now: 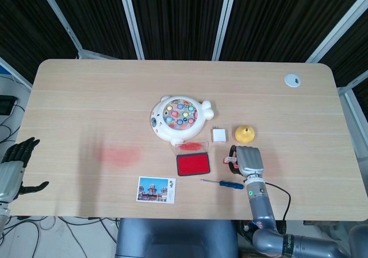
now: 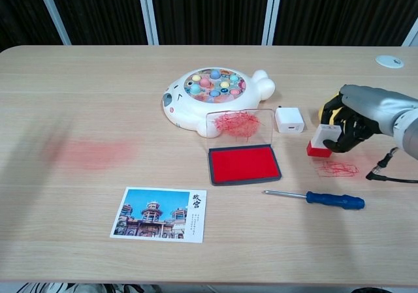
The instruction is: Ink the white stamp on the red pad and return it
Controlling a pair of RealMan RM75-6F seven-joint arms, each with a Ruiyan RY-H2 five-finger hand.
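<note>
My right hand (image 2: 358, 115) grips the white stamp (image 2: 321, 140), whose red base points down just above the table, beside red scribble marks (image 2: 336, 169). In the head view the right hand (image 1: 248, 159) covers most of the stamp. The red ink pad (image 2: 243, 163) lies left of the hand with its clear, ink-smeared lid (image 2: 238, 123) standing upright; it shows in the head view too as the red pad (image 1: 192, 164). My left hand (image 1: 14, 166) hangs off the table's left edge, fingers apart and holding nothing.
A white fishing toy (image 2: 212, 97) sits behind the pad. A small white cube (image 2: 289, 119) lies between pad and hand. A yellow pear (image 1: 244, 134) stands behind the hand. A blue screwdriver (image 2: 323, 199) and a postcard (image 2: 160, 213) lie near the front edge. A red smear (image 2: 91, 153) marks the left tabletop.
</note>
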